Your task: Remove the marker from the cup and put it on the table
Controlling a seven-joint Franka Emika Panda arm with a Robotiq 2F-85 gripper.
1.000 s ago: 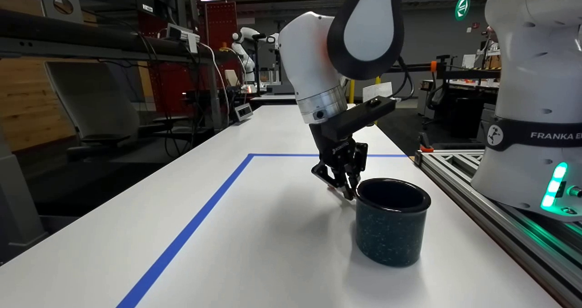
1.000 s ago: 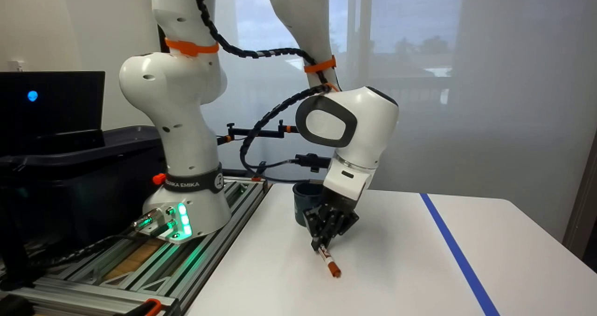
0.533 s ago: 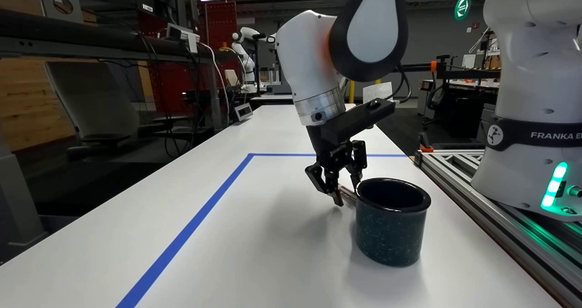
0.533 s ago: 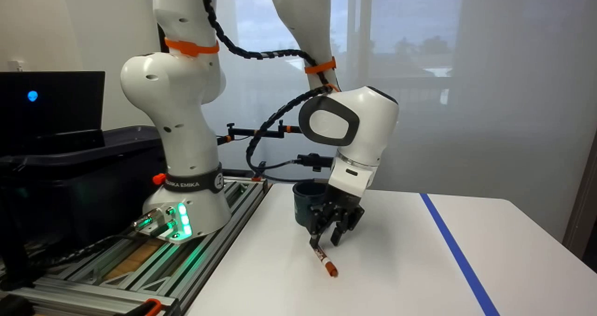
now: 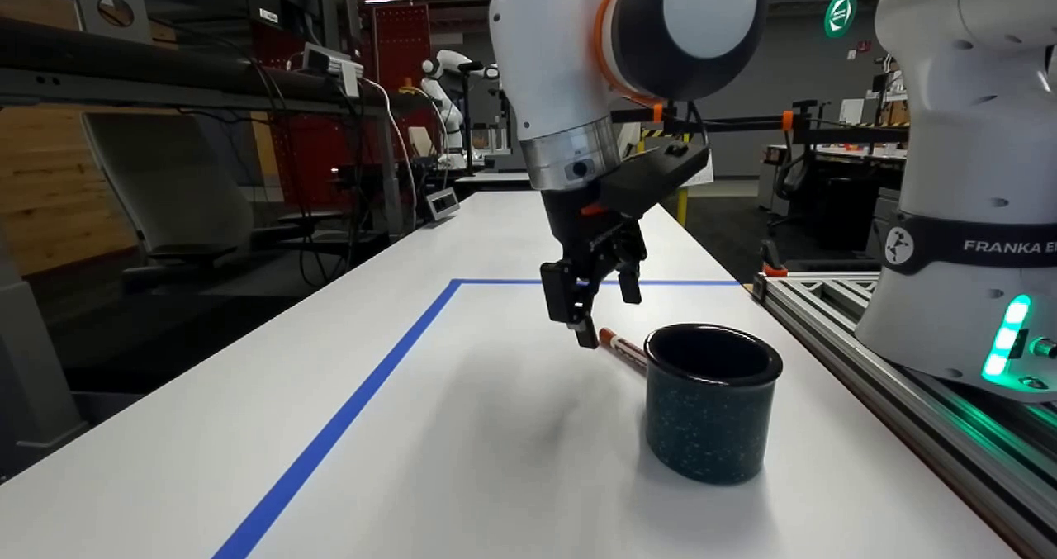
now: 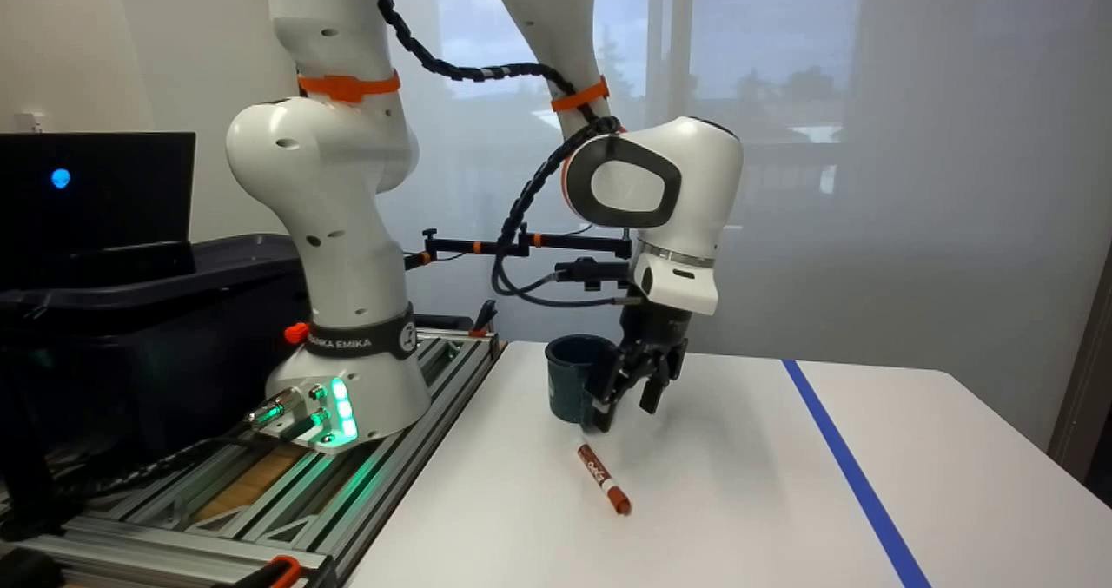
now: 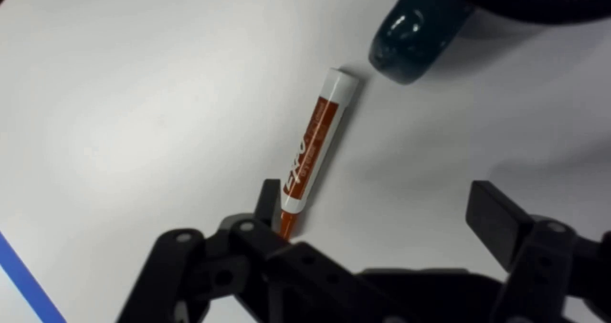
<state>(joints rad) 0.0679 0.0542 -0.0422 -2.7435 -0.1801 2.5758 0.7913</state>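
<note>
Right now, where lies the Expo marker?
In the wrist view, the Expo marker lies on the table near centre, its white end just left of the mug handle.

You are working in what is looking like a robotics lab. Your Franka arm (image 6: 330, 214) is standing on a metal frame (image 6: 378, 484) alongside a white tabletop (image 5: 372, 476), where strips of blue tape (image 5: 365, 390) are running straight and meeting at a corner. In an exterior view you are looking toward another white robot arm (image 5: 448, 106) in the background, with a red perforated panel (image 5: 402, 47) showing to its left and a chair (image 5: 169, 183) standing beyond the tabletop's edge. In an exterior view you are also finding a laptop (image 6: 113, 210) resting on a black bin (image 6: 174, 371).
</note>
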